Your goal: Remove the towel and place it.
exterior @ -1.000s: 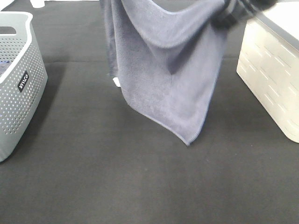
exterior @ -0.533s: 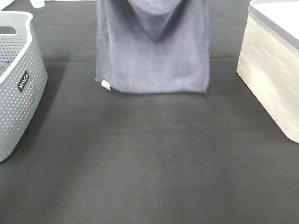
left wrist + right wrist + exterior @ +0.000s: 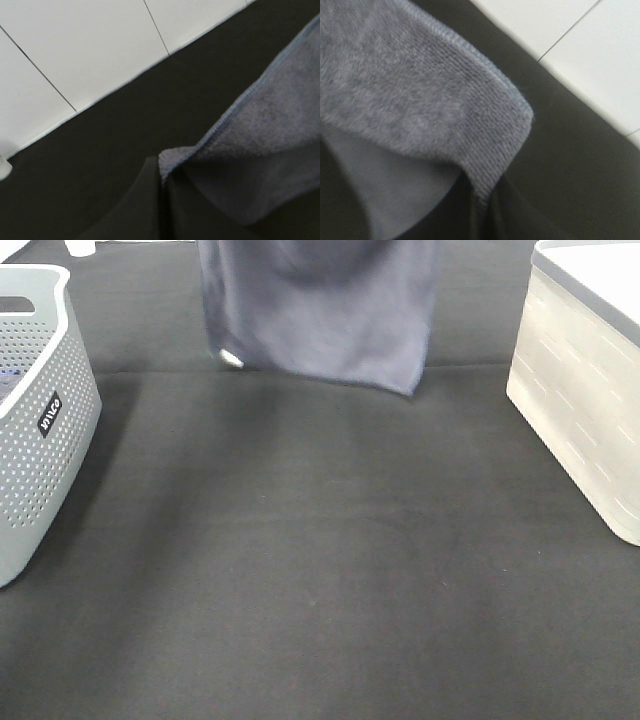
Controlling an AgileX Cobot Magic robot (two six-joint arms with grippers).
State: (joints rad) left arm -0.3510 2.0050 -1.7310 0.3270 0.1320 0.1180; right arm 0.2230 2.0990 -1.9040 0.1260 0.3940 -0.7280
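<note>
The grey-lavender towel (image 3: 320, 310) hangs in the air at the top middle of the exterior high view. Its lower edge is above the black table, and a small white tag (image 3: 230, 357) shows at its lower left corner. Both grippers are above the frame in that view. In the left wrist view my left gripper (image 3: 162, 187) is shut on a stitched corner of the towel (image 3: 260, 145). In the right wrist view my right gripper (image 3: 482, 202) is shut on another corner of the towel (image 3: 410, 100).
A grey perforated basket (image 3: 40, 430) stands at the left edge of the table. A cream-white slotted bin (image 3: 585, 400) with a grey rim stands at the right. Black cloth (image 3: 320, 570) covers the table between them. White floor tiles (image 3: 90, 45) lie beyond the far edge.
The towel has been carried farther back and stretched flat. Its lower edge moved from mid-table toward the top of the view. The right arm has left the frame.
</note>
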